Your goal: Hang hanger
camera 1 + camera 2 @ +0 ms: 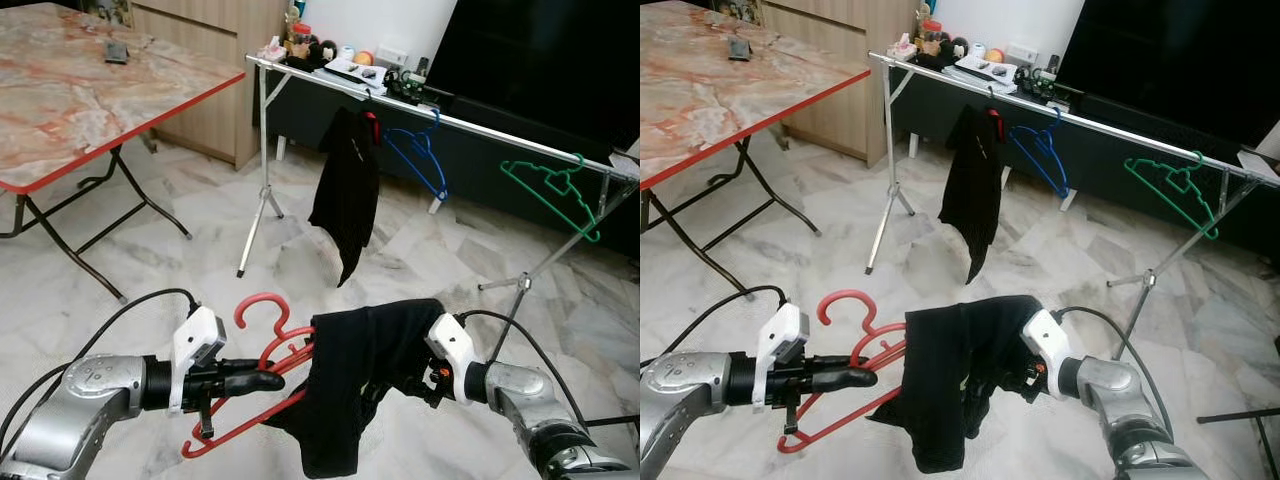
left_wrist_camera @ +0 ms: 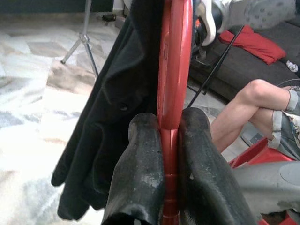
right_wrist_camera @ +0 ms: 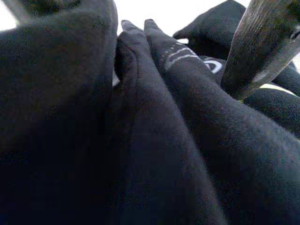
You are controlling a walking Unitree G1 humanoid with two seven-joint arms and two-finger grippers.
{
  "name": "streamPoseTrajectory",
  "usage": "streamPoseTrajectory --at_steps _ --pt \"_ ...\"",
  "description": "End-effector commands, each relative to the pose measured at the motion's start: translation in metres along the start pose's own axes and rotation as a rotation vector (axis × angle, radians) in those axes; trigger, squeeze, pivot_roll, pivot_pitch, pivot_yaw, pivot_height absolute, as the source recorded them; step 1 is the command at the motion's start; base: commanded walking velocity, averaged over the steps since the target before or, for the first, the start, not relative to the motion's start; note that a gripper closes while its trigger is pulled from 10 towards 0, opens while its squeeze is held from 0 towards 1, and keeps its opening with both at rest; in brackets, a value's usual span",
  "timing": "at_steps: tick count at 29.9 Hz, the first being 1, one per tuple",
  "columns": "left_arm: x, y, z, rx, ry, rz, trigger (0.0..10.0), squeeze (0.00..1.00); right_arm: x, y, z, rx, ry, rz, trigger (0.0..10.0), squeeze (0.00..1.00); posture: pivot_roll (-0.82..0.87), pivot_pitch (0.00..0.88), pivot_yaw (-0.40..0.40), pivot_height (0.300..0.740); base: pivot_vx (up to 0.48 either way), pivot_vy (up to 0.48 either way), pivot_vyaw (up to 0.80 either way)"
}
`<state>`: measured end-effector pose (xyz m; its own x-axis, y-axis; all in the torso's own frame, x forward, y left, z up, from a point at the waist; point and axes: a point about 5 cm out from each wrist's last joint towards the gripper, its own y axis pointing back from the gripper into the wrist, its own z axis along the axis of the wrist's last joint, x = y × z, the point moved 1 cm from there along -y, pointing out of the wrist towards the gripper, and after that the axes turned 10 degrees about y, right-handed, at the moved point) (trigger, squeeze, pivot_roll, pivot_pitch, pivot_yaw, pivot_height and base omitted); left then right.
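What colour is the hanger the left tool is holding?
Red. The hanger shows best in the left wrist view, clamped by the left tool.

glossy red plastic hanger (image 1: 262, 372) under matt black cloth garment (image 1: 355, 380). shiny metal rail (image 1: 430, 115), polished marble floor (image 1: 200, 270), glossy marble-look table top (image 1: 80, 90), scuffed matt rubber fingers (image 2: 140, 173).

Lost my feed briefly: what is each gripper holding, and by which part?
Left gripper is shut on the red plastic hanger, pinching its flat body below the hook. Right gripper's fingers are buried in the black garment; its hold cannot be told.
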<state>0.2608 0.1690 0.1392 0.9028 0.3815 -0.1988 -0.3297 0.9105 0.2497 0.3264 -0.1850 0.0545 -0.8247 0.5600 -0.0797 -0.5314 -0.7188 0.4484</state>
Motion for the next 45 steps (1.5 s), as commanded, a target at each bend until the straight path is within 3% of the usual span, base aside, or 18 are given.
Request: streamPoseTrajectory --at_steps 1,17,45 --pt "-0.006 -0.005 0.017 -0.063 -0.045 -0.043 0.0 0.00 -0.001 0.003 -0.001 -0.015 -0.023 -0.007 0.0 0.00 0.11 0.067 -0.183 0.740 0.000 0.000 0.00" --pt "-0.008 -0.008 0.018 -0.064 -0.034 -0.049 0.0 0.00 0.002 -0.004 0.003 -0.074 -0.072 -0.024 0.0 0.00 0.11 0.090 -0.180 0.740 0.000 0.000 0.00" --pt "-0.007 -0.009 0.015 -0.054 -0.028 -0.048 0.0 0.00 0.006 -0.009 0.006 -0.080 -0.071 -0.004 0.0 0.00 0.12 0.094 -0.179 0.740 0.000 0.000 0.00"
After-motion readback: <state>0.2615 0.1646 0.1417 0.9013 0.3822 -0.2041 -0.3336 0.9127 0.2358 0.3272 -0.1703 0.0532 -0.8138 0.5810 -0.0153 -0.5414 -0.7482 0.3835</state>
